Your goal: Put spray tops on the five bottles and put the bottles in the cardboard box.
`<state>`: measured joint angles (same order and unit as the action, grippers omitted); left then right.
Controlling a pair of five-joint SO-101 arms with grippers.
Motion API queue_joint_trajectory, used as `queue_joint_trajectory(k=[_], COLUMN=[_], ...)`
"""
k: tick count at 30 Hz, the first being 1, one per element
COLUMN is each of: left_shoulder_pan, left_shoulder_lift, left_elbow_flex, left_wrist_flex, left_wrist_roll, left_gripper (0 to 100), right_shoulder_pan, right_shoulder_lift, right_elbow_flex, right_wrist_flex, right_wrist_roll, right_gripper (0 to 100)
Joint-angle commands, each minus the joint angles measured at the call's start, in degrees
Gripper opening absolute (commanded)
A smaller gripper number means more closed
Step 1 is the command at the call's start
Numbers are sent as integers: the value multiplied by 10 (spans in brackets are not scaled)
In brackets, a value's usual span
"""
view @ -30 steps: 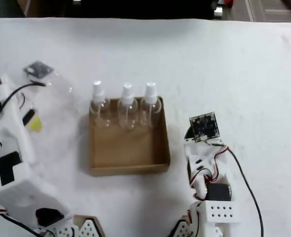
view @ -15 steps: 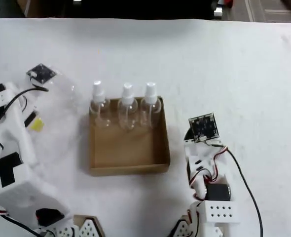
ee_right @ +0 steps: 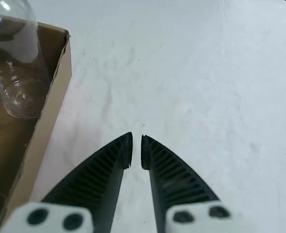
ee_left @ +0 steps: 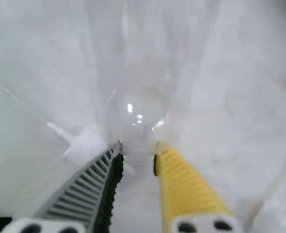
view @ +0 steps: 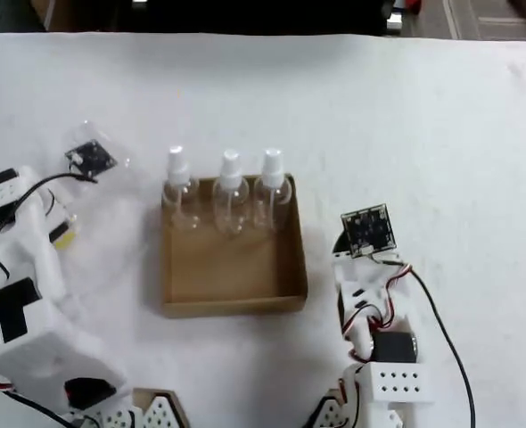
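Left gripper (ee_left: 137, 158) is clamped on a clear bottle (ee_left: 138, 97); the grey and yellow fingers pinch its narrow end. I can't tell whether a spray top is on it. A small white piece (ee_left: 80, 144) lies just beside the grey finger, possibly a spray top, too blurred to call.

Change over the last second: the left arm's camera board (view: 92, 159) has swung from the table's (view: 406, 116) left edge in toward the cardboard box (view: 234, 303), carrying the bottle along. It's near the box's far-left corner, not over it yet.

Right gripper (ee_right: 135, 151) hasn't moved. Its tips are drawn together with a bare slit between them and nothing held, low over the bare table just beside the box's right wall.

Box and contents unchanged: three capped bottles (view: 230, 192) stand in a row along the far wall inside it.

My read: three of five done, and the fourth is the one in my left gripper. If it's capped, this is the carry to the box, and the open floor in front of the row has room. If not, it needs its top first. I can't place the fifth bottle.
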<state>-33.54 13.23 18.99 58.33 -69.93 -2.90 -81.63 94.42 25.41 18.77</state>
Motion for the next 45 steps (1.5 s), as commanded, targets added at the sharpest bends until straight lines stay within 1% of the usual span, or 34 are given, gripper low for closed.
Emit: queue_joint_trajectory(k=[1,4,10,14,20,26,31,37,40,45], left_shoulder_pan=[6,6,7,8,8,19,55,94,119,191], left_shoulder_lift=[-20,-25,-73,-138,-264,-362,-443,-552,-607,-690], left_elbow_flex=[4,-1,-61,-82,-78,-78,-77,-77,-62,-30], left_wrist_flex=[-3,12,132,193,263,320,388,413,411,412], left_wrist_roll=[-12,-11,-11,-11,-12,-12,-12,-10,28,92], left_gripper=[25,23,23,23,23,23,23,23,23,23], right_shoulder_pan=[0,0,0,0,0,0,1,0,-1,-1], right_shoulder_lift=[-6,-6,-6,-6,-6,-6,-6,-6,-6,-7], right_elbow_flex=[-7,-7,-7,-4,-4,-4,-4,-8,-24,-60], right_wrist_flex=[-15,-15,-20,-28,-28,-26,-26,-21,0,54], right_wrist_roll=[8,8,8,8,8,8,8,5,3,2], right_gripper=[15,15,15,15,15,15,15,15,15,15])
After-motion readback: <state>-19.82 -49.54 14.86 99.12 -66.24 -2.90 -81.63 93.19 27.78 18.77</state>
